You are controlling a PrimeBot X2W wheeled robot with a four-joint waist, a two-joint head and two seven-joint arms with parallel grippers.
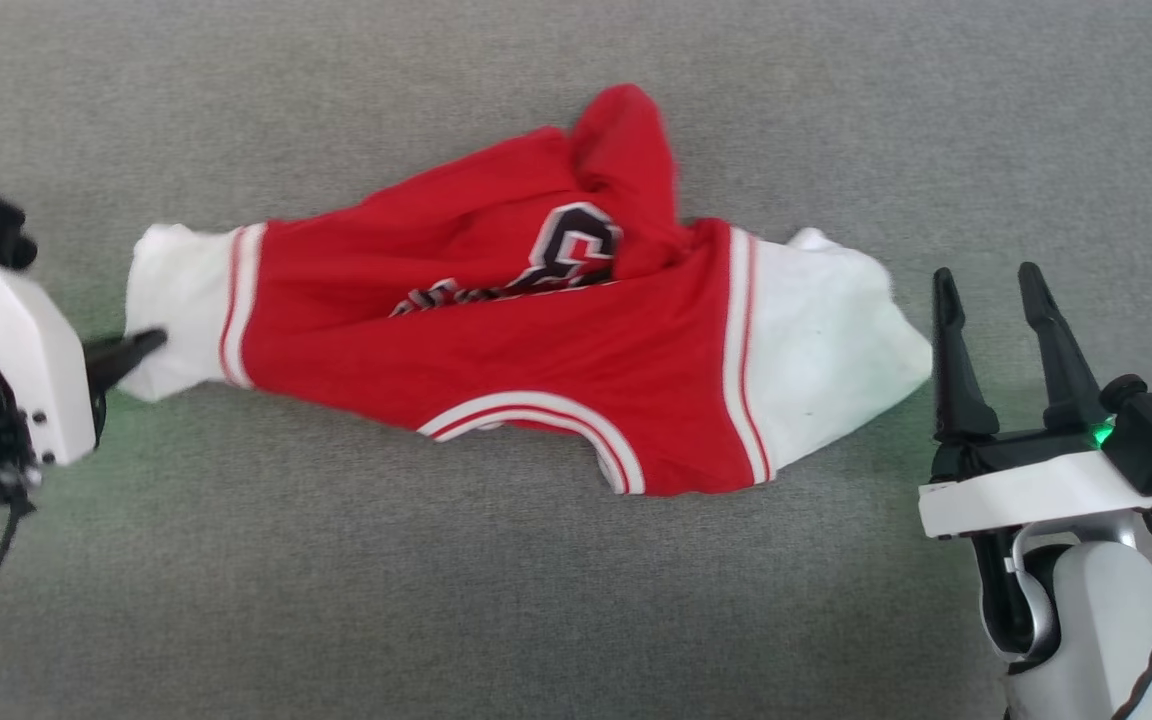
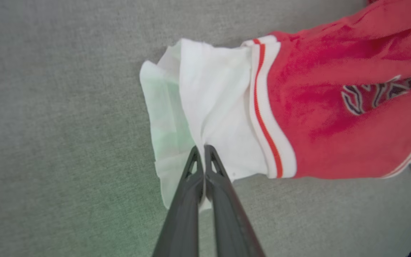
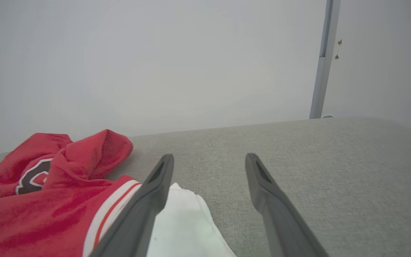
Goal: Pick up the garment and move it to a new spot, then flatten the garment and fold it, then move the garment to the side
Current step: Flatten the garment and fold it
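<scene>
Grey woven fabric covers the broad flat surface (image 1: 576, 600) where the garment (image 1: 536, 340), a red jersey, lies crumpled and stretched crosswise before the robot. Its black, white-outlined lettering is half buried in folds, and a red flap stands bunched up at its far edge. A pale wall and a thin grey post (image 3: 321, 71) rise behind the surface in the right wrist view.

At the robot's left, the left gripper (image 2: 202, 150) is clamped on the garment, its 2 dark fingers pressed together on a fold near the edge of the white sleeve panel (image 2: 219, 107). At the robot's right, the right gripper (image 1: 986, 280) stands with its 2 fingers spread wide and nothing between them, just beside the other sleeve panel (image 1: 826, 340). It does not touch the cloth.
</scene>
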